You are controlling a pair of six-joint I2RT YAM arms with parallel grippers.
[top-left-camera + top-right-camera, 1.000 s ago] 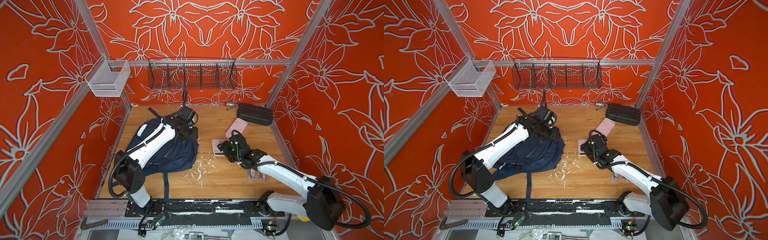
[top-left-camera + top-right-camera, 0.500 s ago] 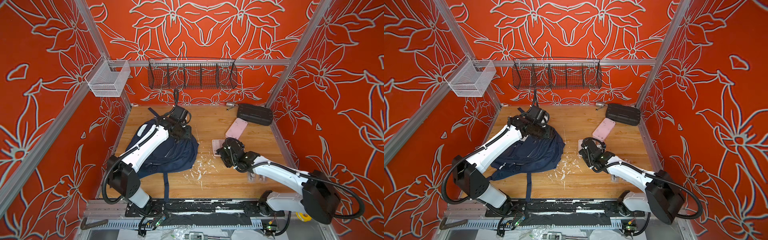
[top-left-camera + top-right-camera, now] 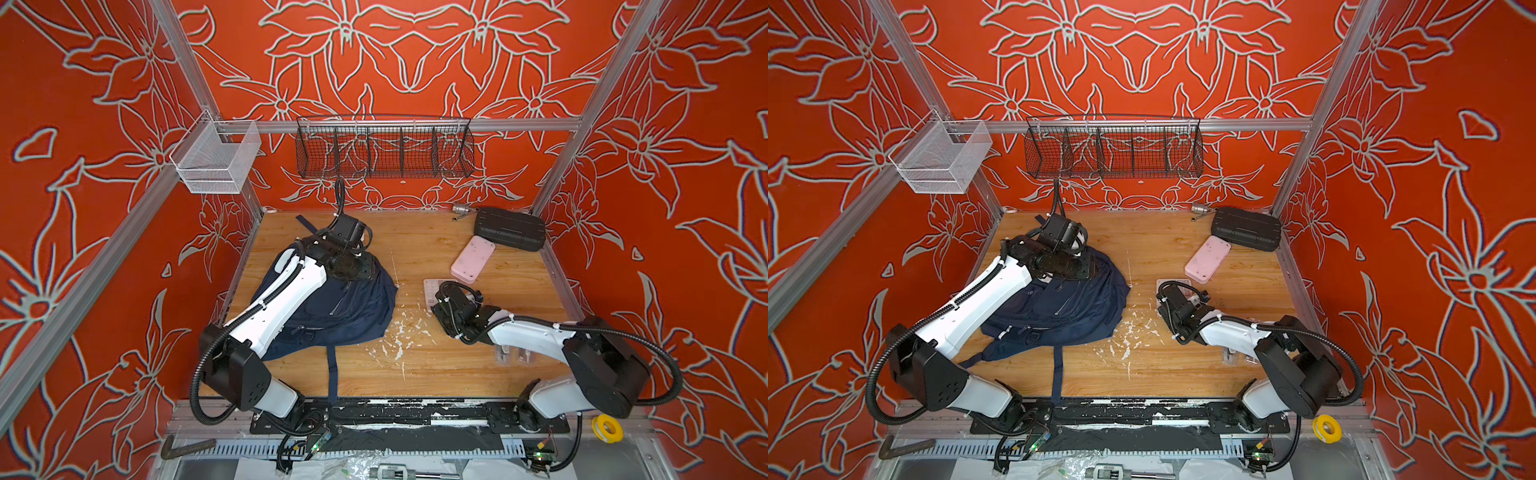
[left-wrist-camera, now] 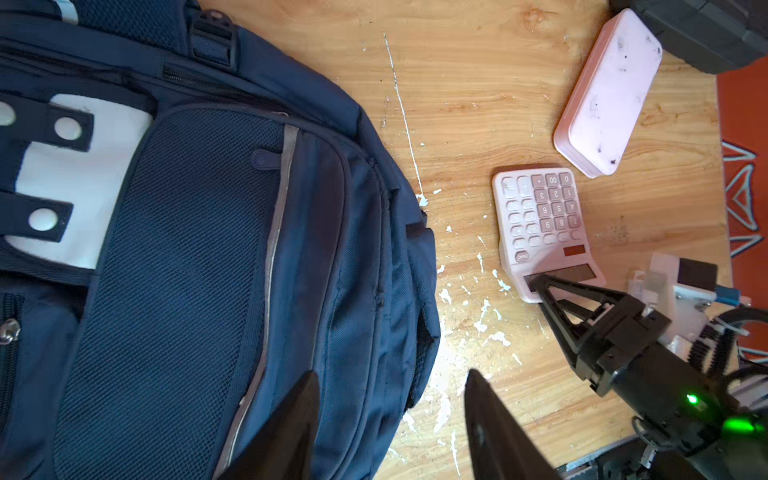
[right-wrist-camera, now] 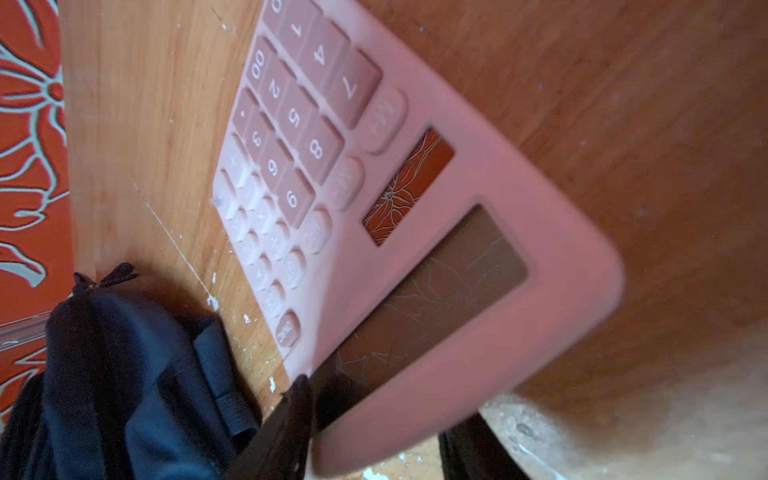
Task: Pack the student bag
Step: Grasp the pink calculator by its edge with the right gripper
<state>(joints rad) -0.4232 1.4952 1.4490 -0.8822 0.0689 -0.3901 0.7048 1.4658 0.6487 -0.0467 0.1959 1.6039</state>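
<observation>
1. Your top views look down from high at the front over the whole table.
2. Your left wrist view faces down, nearer, on student bag and calculator.
3. Your right wrist view shares that calculator, very close.

Both top views are getting bright, even light, with the walls bowing at the edges. Left wrist view is rendering the student bag mesh sharp. Right wrist view is smearing — calculator blurring, warm shadow covering the table.
</observation>
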